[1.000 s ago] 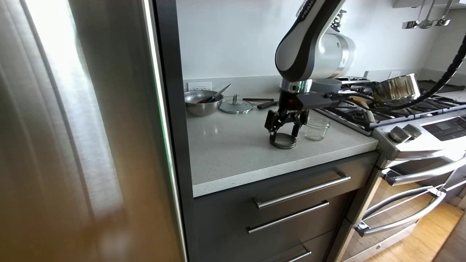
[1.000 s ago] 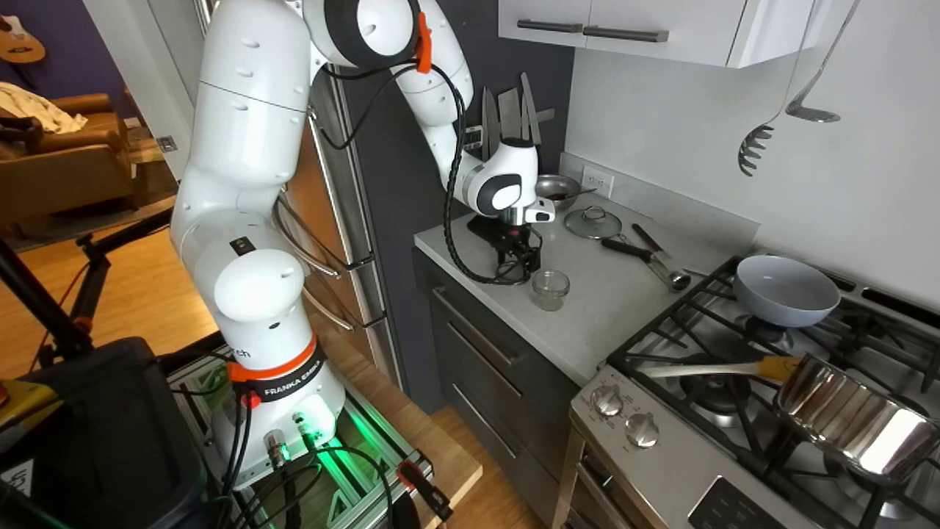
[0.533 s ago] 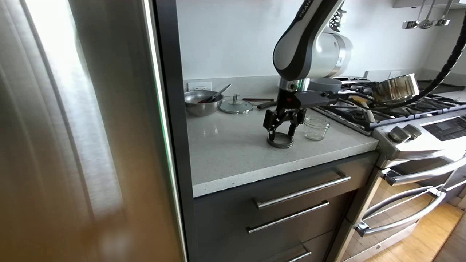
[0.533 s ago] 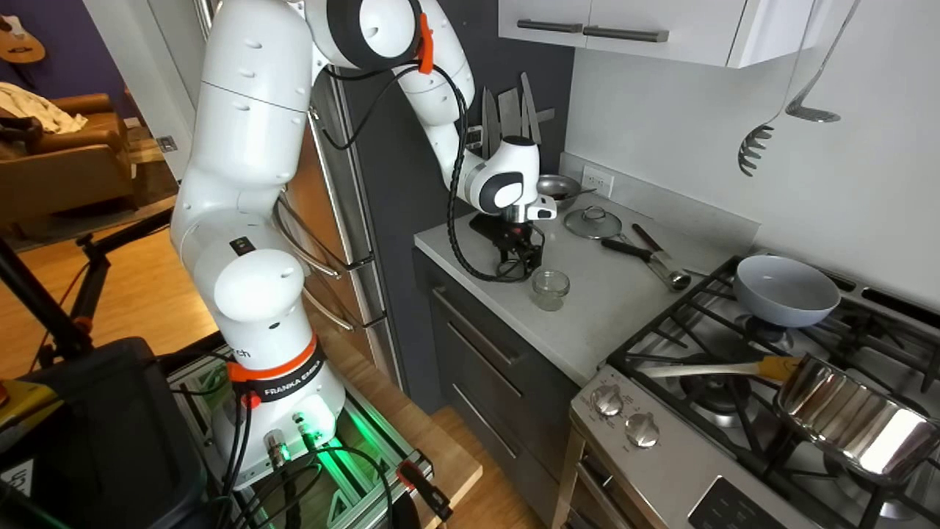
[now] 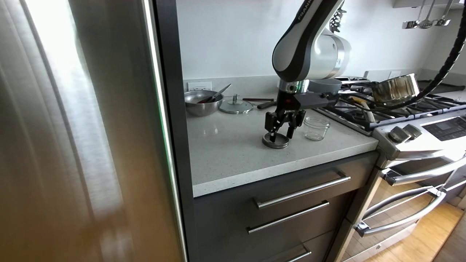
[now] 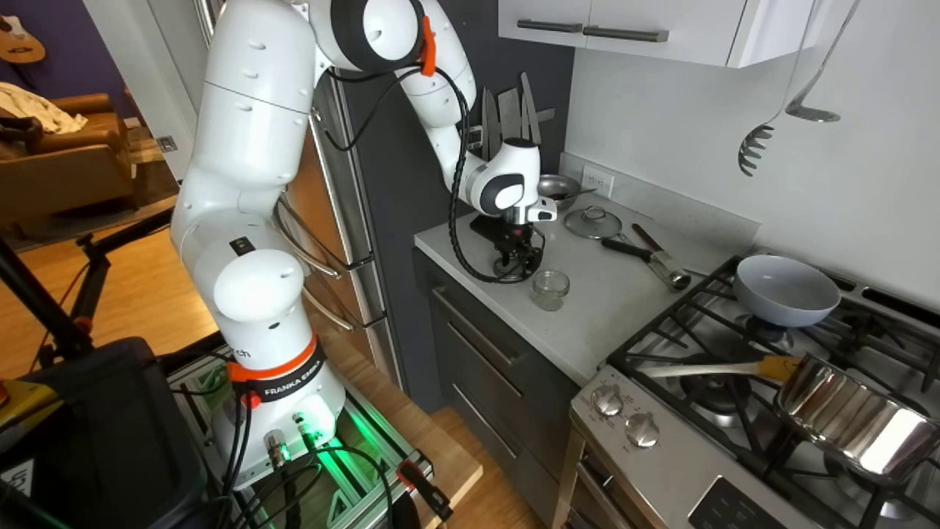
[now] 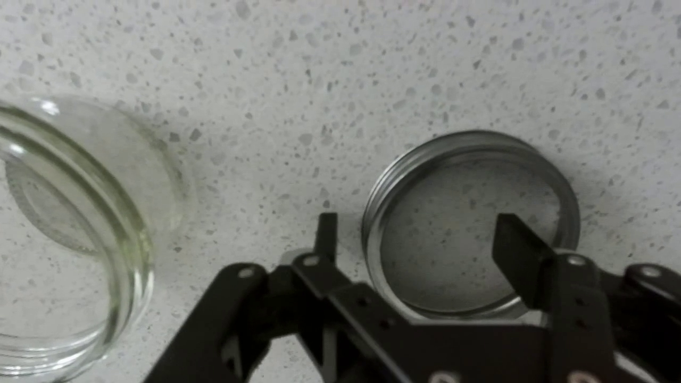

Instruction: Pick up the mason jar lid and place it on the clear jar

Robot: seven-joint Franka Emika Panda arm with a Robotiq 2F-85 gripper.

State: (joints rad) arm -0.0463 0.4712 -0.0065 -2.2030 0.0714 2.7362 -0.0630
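Note:
The mason jar lid is a dark grey metal ring lying flat on the counter. It fills the middle right of the wrist view. My gripper is low over the lid with its fingers apart. In the wrist view, my gripper has its right finger above the inside of the ring and its left finger outside, towards the jar. The lid's near rim lies between them, with gaps. The clear jar stands upright and uncovered beside the gripper, in both exterior views and at the wrist view's left.
A steel bowl, a glass pan lid and dark-handled utensils lie towards the wall. The stove holds a blue-grey bowl and a steel pot. The counter's front edge is near the lid.
In an exterior view, the lid has shifted left on the counter. The fingers have drawn somewhat closer together, and one is now over the ring's inside instead of at its edge.

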